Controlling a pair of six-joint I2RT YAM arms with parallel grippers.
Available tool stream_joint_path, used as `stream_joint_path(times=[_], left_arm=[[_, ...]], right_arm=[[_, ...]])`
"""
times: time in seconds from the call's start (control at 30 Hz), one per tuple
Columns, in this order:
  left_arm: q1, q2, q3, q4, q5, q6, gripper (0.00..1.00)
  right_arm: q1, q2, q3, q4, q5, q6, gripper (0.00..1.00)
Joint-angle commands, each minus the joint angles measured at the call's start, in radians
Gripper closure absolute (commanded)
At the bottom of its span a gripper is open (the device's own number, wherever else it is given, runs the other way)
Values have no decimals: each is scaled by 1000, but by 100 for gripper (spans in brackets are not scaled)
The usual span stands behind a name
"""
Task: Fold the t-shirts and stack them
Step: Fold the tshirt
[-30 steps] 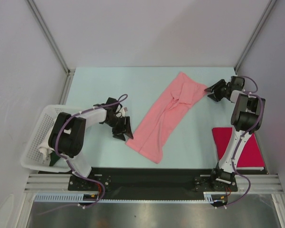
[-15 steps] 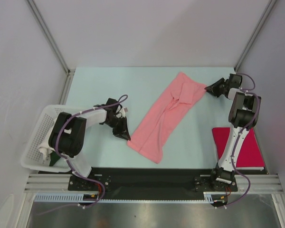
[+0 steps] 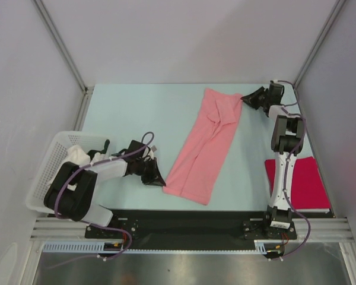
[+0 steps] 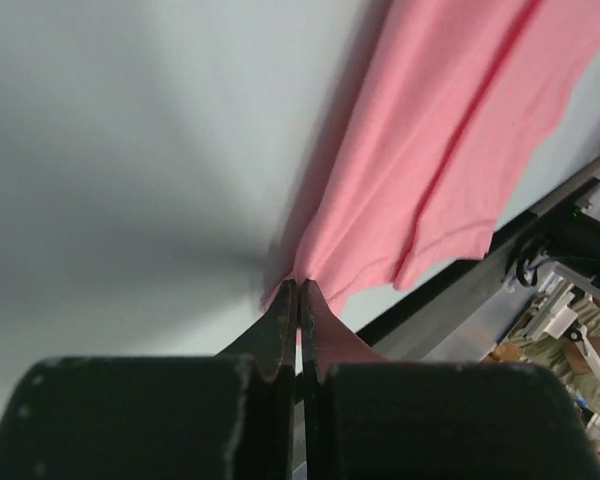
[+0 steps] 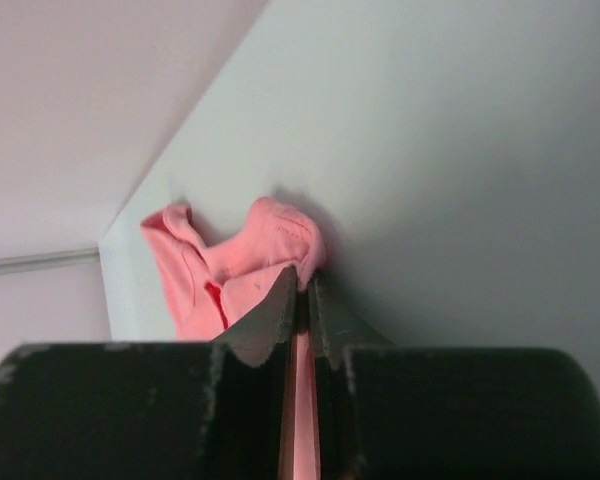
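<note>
The light salmon-pink t-shirt (image 3: 204, 147) lies as a long folded strip down the middle of the pale table. At its near left corner my left gripper (image 3: 161, 180) is shut on the cloth; the left wrist view shows the pink t-shirt (image 4: 430, 170) pinched at my left gripper's tips (image 4: 299, 287). My right gripper (image 3: 244, 98) is shut on the far right corner, and pink cloth (image 5: 235, 260) shows between the tips of my right gripper (image 5: 302, 278). The magenta-red t-shirt (image 3: 305, 183) lies folded at the near right.
A white lattice basket (image 3: 47, 172) holding white and dark items stands at the left table edge. Grey walls with metal posts enclose the back and sides. A black rail (image 3: 184, 218) runs along the near edge.
Both grippers closed on the pink t-shirt's corners. The right gripper moved left and farther back, and the strip swung from a diagonal to nearly straight. The left arm shifted a little.
</note>
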Motion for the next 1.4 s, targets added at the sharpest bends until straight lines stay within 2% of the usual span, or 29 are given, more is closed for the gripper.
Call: stream_joint_path(times=[0.0,0.17,0.33,0.47,0.5,0.53,0.57,0.67,0.7,0.73,0.8,0.83,0.9,0.93,0.97,1.0,1.03,1.07,1.1,1.13,1.17,1.23,1.33,1.37], left_arm=[[-85,-75,-79,193,4,-181,100],[-213,-59,-155,473,-58,-410,100],[-348,25,-138,623,-135,-521,100],[-411,116,-86,686,-128,-557,100],[-429,125,-69,691,-125,-563,100],[-437,133,-64,711,-117,-569,100],[-440,128,-63,711,-115,-574,100],[-435,42,-63,604,-157,-529,100],[-422,11,-52,494,-175,-503,100],[-411,-19,-47,444,-213,-450,96],[-373,-86,-26,331,-224,-402,88],[-359,-97,-14,305,-208,-352,82],[-339,-109,26,213,-194,-307,75],[-339,-111,37,199,-177,-288,71],[-337,-106,51,183,-145,-256,68],[-334,-105,52,168,-126,-248,66],[-334,-103,51,168,-108,-235,60],[-336,-100,54,169,-71,-228,58],[-334,-90,57,150,-59,-218,57],[-334,-86,60,136,-51,-199,56],[-334,-83,60,128,-46,-190,56],[-334,-85,53,125,-54,-178,55],[-334,-66,48,131,-56,-161,53],[-332,-47,51,139,-56,-153,53]], right_arm=[[49,97,160,52,42,49,97],[107,249,384,60,100,98,100],[132,289,421,135,161,168,100],[143,295,455,94,163,150,100],[143,294,470,30,157,135,95],[141,278,479,-15,155,113,83],[140,263,472,-52,149,69,78],[114,174,461,-220,132,-12,60],[102,148,452,-311,128,-34,56],[80,90,444,-362,126,-57,48],[51,35,421,-524,119,-133,46],[40,-48,400,-579,125,-164,46],[14,-164,302,-679,157,-238,45],[9,-227,165,-690,168,-253,45],[8,-365,80,-709,175,-267,45],[11,-428,12,-730,183,-299,46],[17,-490,-119,-755,206,-319,46],[34,-618,-183,-797,215,-341,46],[43,-680,-247,-820,226,-362,46],[51,-752,-407,-830,220,-364,46],[61,-876,-485,-834,206,-364,46],[104,-1002,-719,-842,178,-353,48],[212,-1218,-928,-844,157,-313,49],[235,-1278,-1059,-832,154,-293,50]])
